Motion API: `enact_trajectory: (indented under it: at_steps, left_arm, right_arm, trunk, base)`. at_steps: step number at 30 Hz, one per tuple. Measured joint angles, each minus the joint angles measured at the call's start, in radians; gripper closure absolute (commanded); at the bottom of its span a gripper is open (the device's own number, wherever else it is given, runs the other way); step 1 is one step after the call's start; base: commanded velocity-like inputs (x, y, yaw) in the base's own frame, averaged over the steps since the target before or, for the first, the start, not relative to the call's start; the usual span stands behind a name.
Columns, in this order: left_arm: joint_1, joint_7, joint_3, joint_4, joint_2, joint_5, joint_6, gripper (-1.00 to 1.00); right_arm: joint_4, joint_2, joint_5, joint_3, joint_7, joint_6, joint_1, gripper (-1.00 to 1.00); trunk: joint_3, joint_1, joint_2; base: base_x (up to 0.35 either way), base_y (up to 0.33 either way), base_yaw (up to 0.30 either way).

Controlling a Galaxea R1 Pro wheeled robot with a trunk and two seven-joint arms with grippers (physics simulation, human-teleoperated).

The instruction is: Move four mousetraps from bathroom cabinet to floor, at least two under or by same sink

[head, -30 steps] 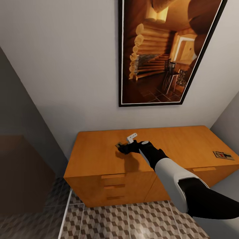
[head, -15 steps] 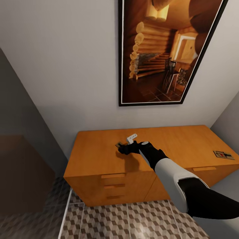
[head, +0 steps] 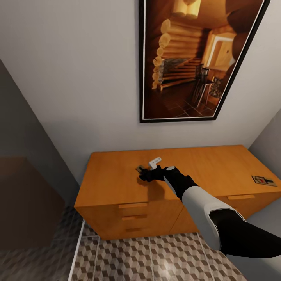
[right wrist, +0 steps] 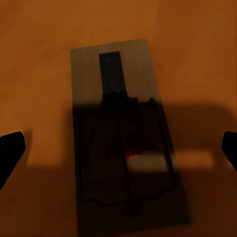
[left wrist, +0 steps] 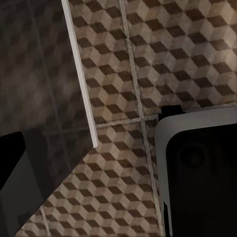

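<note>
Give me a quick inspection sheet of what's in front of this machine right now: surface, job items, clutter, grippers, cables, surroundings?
Surface: cabinet, smooth orange-tan top, drawers below.
Job's things: one mousetrap lies flat on the top under the right gripper; another mousetrap lies near the cabinet's right end.
Clutter: nothing seen.
Grippers: right gripper open above the trap, fingers apart on either side of it, not touching; left gripper only partly in view, its wrist camera looks at the floor.
Cables: nothing seen.
Surroundings: bathroom floor with cube-pattern tiles; framed picture of a log interior on the grey wall.

Home interior, wooden cabinet (head: 117, 183), framed cabin picture (head: 191, 58), cube-patterned floor tiles (head: 156, 257)
</note>
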Motion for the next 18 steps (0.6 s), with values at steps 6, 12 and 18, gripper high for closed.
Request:
enact_trajectory:
  at_steps: [6,12,18]
  left_arm:
    - [0.0,0.0,0.0,0.0,0.0,0.0,0.0,-1.0]
    - [0.0,0.0,0.0,0.0,0.0,0.0,0.0,-1.0]
    - [0.0,0.0,0.0,0.0,0.0,0.0,0.0,-1.0]
  right_arm:
    - [-0.002,0.0,-0.005,-0.002,0.0,0.0,-0.001,-1.0]
    - [-0.003,0.0,-0.006,-0.002,0.0,0.0,-0.001,-1.0]
    - [-0.005,0.0,-0.005,-0.003,0.0,0.0,0.0,-1.0]
  trunk:
    - [-0.005,0.0,-0.001]
    - [-0.006,0.0,-0.001]
    - [-0.007,0.0,-0.001]
  base:
    - [0.0,0.0,0.0]
    - [0.0,0.0,0.0]
    - [0.0,0.0,0.0]
